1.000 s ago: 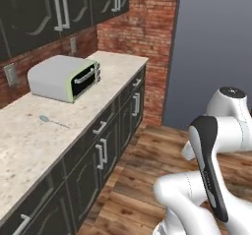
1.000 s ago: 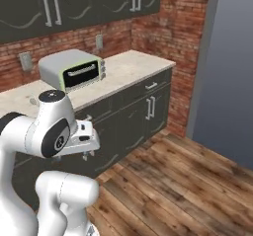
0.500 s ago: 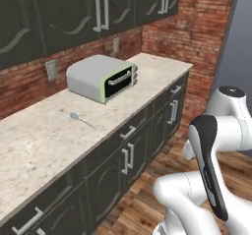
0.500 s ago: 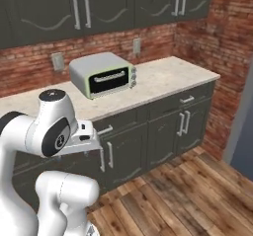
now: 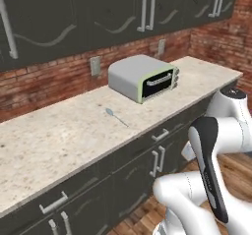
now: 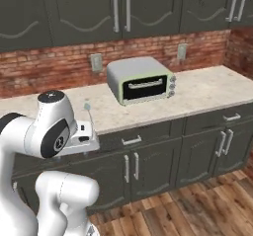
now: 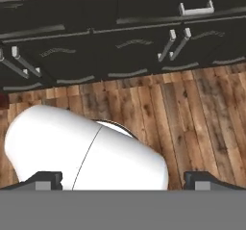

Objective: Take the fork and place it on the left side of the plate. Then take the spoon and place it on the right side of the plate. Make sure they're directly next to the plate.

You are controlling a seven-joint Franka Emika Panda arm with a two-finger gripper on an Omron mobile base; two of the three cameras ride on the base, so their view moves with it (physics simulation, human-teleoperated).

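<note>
Over the last second the whole picture had swung in both base views, which reads as the base driving and turning rather than anything on the counter (image 5: 59, 145) moving; the toaster oven (image 5: 142, 77) had come from the edge of the frame to near its middle, and the run of worktop now lay square ahead; for the task this probably meant the robot was still travelling toward its work, with no reach begun.

The gripper (image 7: 124, 180) hung low with its fingers (image 7: 48, 178) spread as wide as they go and nothing between them; they pointed down at the wooden floor (image 7: 192, 118) in front of the lower cabinet doors (image 7: 129, 51).

The spoon (image 5: 116, 117) lay alone on the counter, well above and beyond the fingers, bowl toward the brick wall (image 5: 44, 86) and handle toward the counter's front edge; in the right base view the spoon (image 6: 88, 114) sat to the left of the toaster oven (image 6: 141, 79), apart from it; where the fork and the plate lay could not be told.

Beyond the fingers the toaster oven stood near the spoon on its far side, and the upper cabinets (image 5: 98, 13) overhung the wall side; neither seemed to block a reach from above, though the counter's edge stood between the low hand and the spoon, so the arm would have to rise first.
</note>
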